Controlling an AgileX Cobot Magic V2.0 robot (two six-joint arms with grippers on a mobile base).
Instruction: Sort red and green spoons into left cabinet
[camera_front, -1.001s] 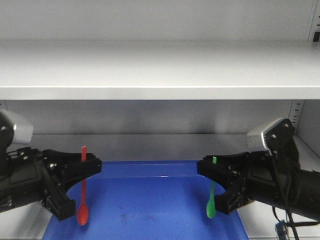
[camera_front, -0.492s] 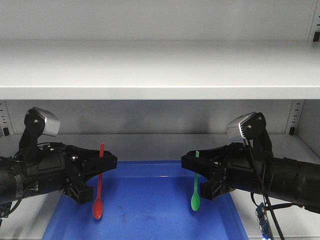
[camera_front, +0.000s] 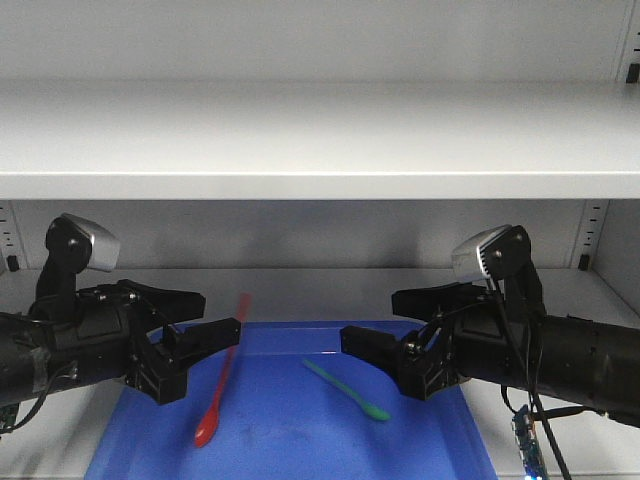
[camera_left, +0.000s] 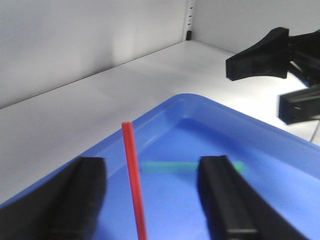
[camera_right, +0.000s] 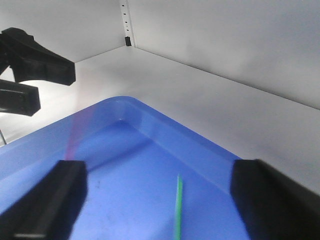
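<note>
Presently: my left claw (camera_front: 205, 340) and right claw (camera_front: 385, 335) both spread, empty; red spoon (camera_front: 222, 385), blurred, tilted, green spoon (camera_front: 347, 390) over blue tray (camera_front: 290, 455). Best kept wide, withdrawn level, clear of both.

You are looking into a lab-like test setup: a bare grey metal shelving cabinet (camera_front: 320, 140) with slotted side rails, holding one blue plastic tray (camera_front: 290, 440).

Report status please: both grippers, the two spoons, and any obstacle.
Left gripper open, right gripper open. Red spoon tilted, blurred, above blue tray; green spoon lying in tray. No obstacle seen.
</note>
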